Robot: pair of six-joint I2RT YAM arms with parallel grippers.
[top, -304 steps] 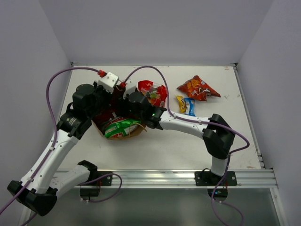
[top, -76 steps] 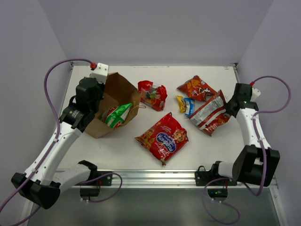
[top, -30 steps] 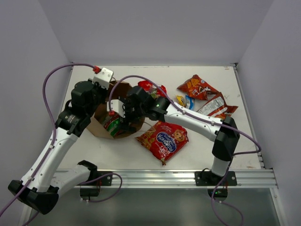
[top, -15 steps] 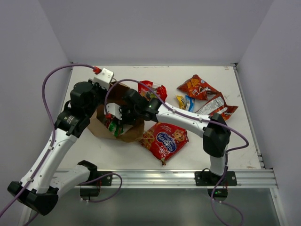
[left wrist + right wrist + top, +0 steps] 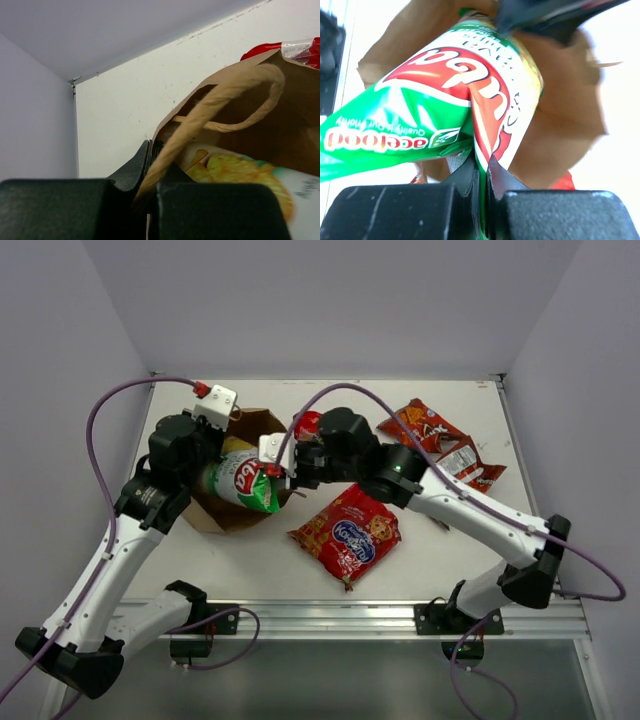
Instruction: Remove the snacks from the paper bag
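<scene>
The brown paper bag [image 5: 213, 516] stands upright at the left, its mouth facing up. My left gripper [image 5: 218, 448] is shut on the bag's twisted handle [image 5: 225, 95]; in the left wrist view the gripper [image 5: 150, 167] pinches the handle. My right gripper [image 5: 283, 472] is shut on the green-and-white snack packet [image 5: 243, 480], which sticks halfway out of the bag's mouth. In the right wrist view the gripper [image 5: 484, 165] clamps the packet [image 5: 420, 115] at a lower fold, with the bag [image 5: 560, 115] behind it.
A large red packet with a blue logo [image 5: 347, 533] lies just right of the bag. A red packet [image 5: 308, 423] peeks out behind my right arm. An orange-red packet [image 5: 425, 420] and a red-and-silver one [image 5: 470, 465] lie at the back right.
My right gripper, open inside the bag's mouth a second ago, has shut on the green-and-white packet and drawn it up and out to the right. The left gripper kept its hold.
</scene>
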